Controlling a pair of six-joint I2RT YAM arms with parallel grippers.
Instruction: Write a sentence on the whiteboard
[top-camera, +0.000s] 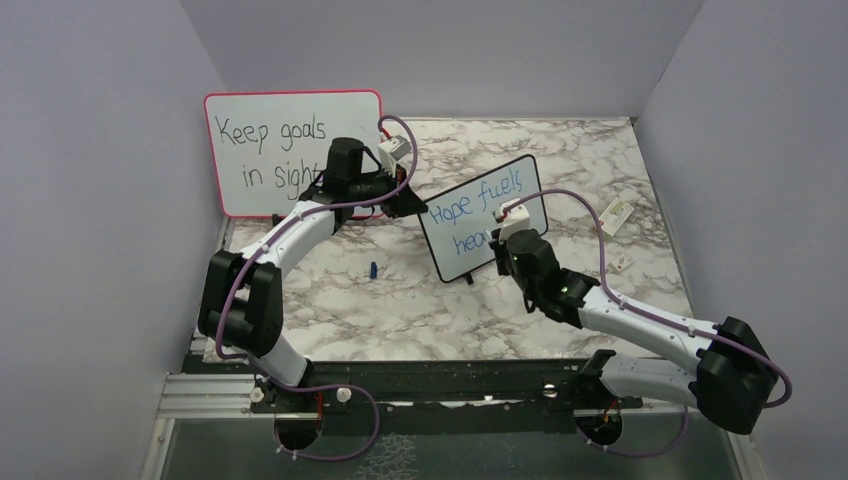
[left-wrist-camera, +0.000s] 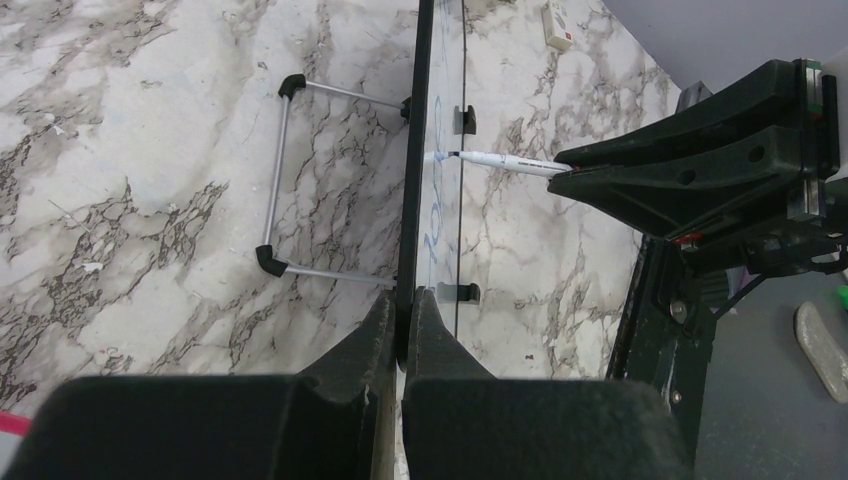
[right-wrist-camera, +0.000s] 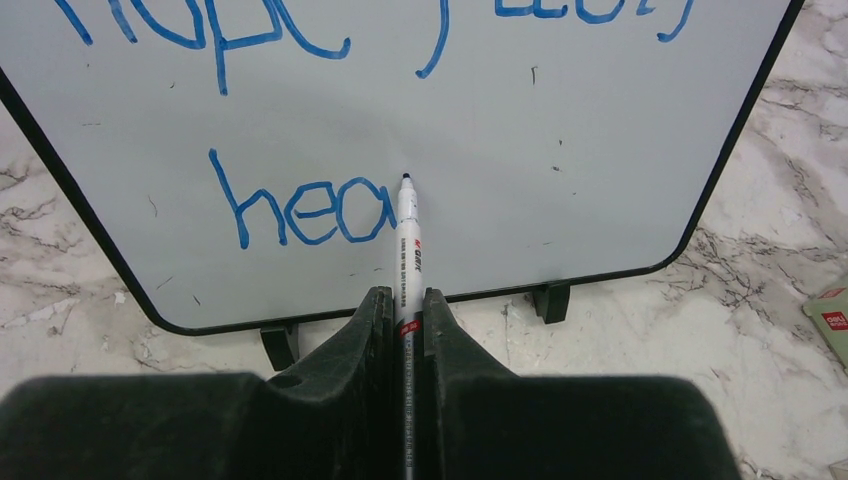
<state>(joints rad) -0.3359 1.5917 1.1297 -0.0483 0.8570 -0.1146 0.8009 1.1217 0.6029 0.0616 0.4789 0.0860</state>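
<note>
Right wrist view first, Sam asks: what is that hand doing?

Lia: The right gripper (right-wrist-camera: 402, 300) is squeezed tight on a white marker (right-wrist-camera: 408, 235). The pen sticks out far past the fingers. Its tip is at the whiteboard (right-wrist-camera: 560, 100), just right of the blue "hea".

Sam: Where is the board?

Lia: It stands in the middle of the table (top-camera: 400, 310), on two little black feet (right-wrist-camera: 551, 300) and a wire stand (left-wrist-camera: 280, 180) behind it. It is nearer and more to the right than the pink board (top-camera: 290, 150).

Sam: And the other hand?

Lia: The left gripper (left-wrist-camera: 402, 305) is pinched shut on the board's black frame, at its left edge.

Sam: Is the sentence (right-wrist-camera: 300, 215) done?

Lia: No. The top line says "Hope fuels". The bottom line needs more letters, I think.

Sam: Is the board heavy?

Lia: It looks thin, stiff and light. I think it would slide or tip back when the pen pushes, so a hand should hold it. The frame is the best place to grab. The white part is slick, and fingers there would smear the blue ink.

Sam: And the pen?

Lia: Thin and smooth. Hold it around the middle and press softly.

Sam: Any boxes or bowls?

Lia: No bowls. Two small packets lie far right on the table. I can't tell what is in them. A tiny blue cap (top-camera: 371, 270) lies loose, left of the board.
</note>
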